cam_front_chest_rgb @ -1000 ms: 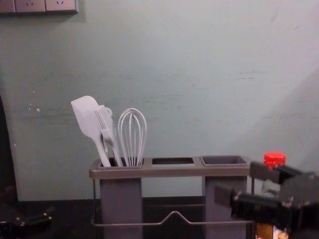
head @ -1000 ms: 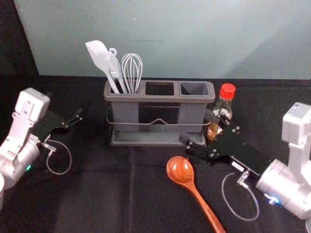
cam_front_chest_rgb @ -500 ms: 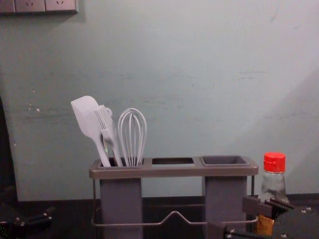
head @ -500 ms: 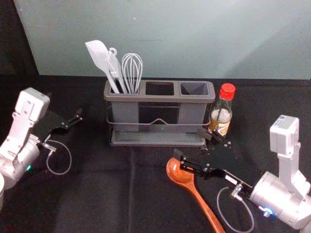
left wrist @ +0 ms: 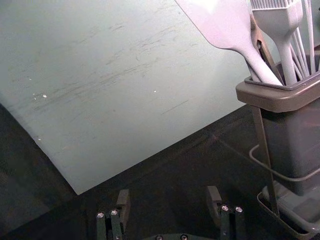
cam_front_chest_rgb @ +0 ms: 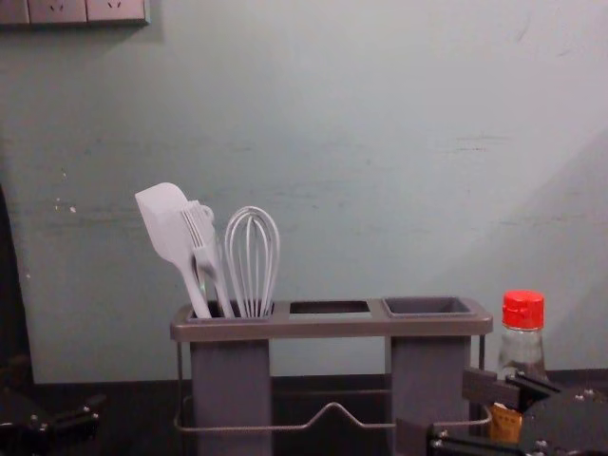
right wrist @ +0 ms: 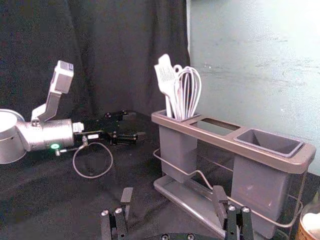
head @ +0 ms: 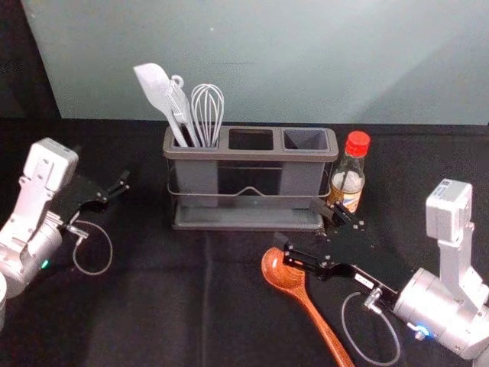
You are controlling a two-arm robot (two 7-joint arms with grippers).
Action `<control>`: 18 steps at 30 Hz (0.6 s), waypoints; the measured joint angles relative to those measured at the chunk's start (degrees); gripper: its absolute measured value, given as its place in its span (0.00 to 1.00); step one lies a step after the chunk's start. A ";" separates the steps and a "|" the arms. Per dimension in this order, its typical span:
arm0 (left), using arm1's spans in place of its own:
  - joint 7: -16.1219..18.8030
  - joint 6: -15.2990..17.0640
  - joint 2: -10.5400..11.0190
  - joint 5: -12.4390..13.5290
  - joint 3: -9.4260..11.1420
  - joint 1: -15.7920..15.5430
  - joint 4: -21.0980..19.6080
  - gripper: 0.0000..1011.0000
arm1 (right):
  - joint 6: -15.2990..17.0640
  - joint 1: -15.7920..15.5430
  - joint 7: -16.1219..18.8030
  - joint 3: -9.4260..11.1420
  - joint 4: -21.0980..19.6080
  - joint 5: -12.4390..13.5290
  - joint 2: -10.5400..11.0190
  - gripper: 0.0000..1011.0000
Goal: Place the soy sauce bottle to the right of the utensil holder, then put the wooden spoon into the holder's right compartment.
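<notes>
My right gripper (head: pixel 302 231) is open in front of the utensil holder's right end, its left finger above the bowl of the wooden spoon (head: pixel 284 272); in the right wrist view the right gripper (right wrist: pixel 172 200) has nothing between its fingers. The red-capped soy sauce bottle (head: pixel 348 177) stands upright just right of the grey utensil holder (head: pixel 250 155), behind that gripper. The holder's right compartment (right wrist: pixel 269 142) is empty. The spoon's handle points toward the front right. My left gripper (head: pixel 117 189) is parked at the left; in its wrist view the left gripper (left wrist: pixel 169 202) stands open.
A white spatula (head: pixel 158 93), a brush (cam_front_chest_rgb: pixel 201 249) and a whisk (cam_front_chest_rgb: pixel 253 256) stand in the holder's left compartment. Behind the black-covered table (head: pixel 153 306) rises a pale wall (head: pixel 290 61).
The right gripper has moved back toward the front and lower, away from the bottle, which stays standing by the holder. The left arm has stayed where it was.
</notes>
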 joint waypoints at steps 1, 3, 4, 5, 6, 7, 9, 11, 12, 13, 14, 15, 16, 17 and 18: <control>0.00 0.00 0.00 0.00 0.00 0.00 0.00 0.99 | -0.01 0.00 0.00 0.00 -0.01 0.00 0.00 0.99; 0.00 0.00 0.00 0.00 0.00 0.00 0.00 0.99 | -0.02 0.00 -0.01 0.02 -0.03 0.00 0.00 0.99; 0.00 0.00 0.00 0.00 0.00 0.00 0.00 0.99 | -0.03 0.00 -0.01 0.03 -0.03 0.00 0.00 0.99; 0.00 0.00 0.00 0.00 0.00 0.00 0.00 0.99 | -0.04 0.00 -0.01 0.03 -0.04 0.00 0.00 0.99; 0.00 0.00 0.00 0.00 0.00 0.00 0.00 0.99 | -0.04 0.00 -0.01 0.04 -0.05 -0.01 0.00 0.99; 0.00 0.00 0.00 0.00 0.00 0.00 0.00 0.99 | -0.04 0.00 -0.01 0.05 -0.05 0.00 0.00 0.99; 0.00 0.00 0.00 0.00 0.00 0.00 0.00 0.99 | -0.06 0.00 -0.01 0.06 -0.07 0.00 0.00 0.99; 0.00 0.00 0.00 0.00 0.00 0.00 0.00 0.99 | -0.07 0.00 -0.01 0.07 -0.08 0.00 0.00 0.99; 0.00 0.00 0.00 0.00 0.00 0.00 0.00 0.99 | 0.53 -0.04 -0.19 -0.04 -0.38 -0.09 0.15 0.99; 0.00 0.00 0.00 0.00 0.00 0.00 0.00 0.99 | 1.34 -0.15 -0.45 -0.19 -0.78 -0.24 0.41 0.99; 0.00 0.00 0.00 0.00 0.00 0.00 0.00 0.99 | 2.32 -0.28 -0.78 -0.32 -1.14 -0.32 0.65 0.99; 0.00 0.00 0.00 0.00 0.00 0.00 0.00 0.99 | 4.98 -0.57 -1.52 -0.64 -2.12 -0.52 1.27 0.99; 0.00 0.00 0.00 0.00 0.00 0.00 0.00 0.99 | 6.48 -0.73 -1.93 -0.80 -2.71 -0.66 1.63 0.99; 0.00 0.00 0.00 0.00 0.00 0.00 0.00 0.99 | 9.63 -1.03 -2.89 -1.10 -3.89 -0.89 2.37 0.99; 0.00 0.00 0.00 0.00 0.00 0.00 0.00 0.99 | 11.60 -1.18 -3.47 -1.26 -4.61 -1.01 2.76 0.99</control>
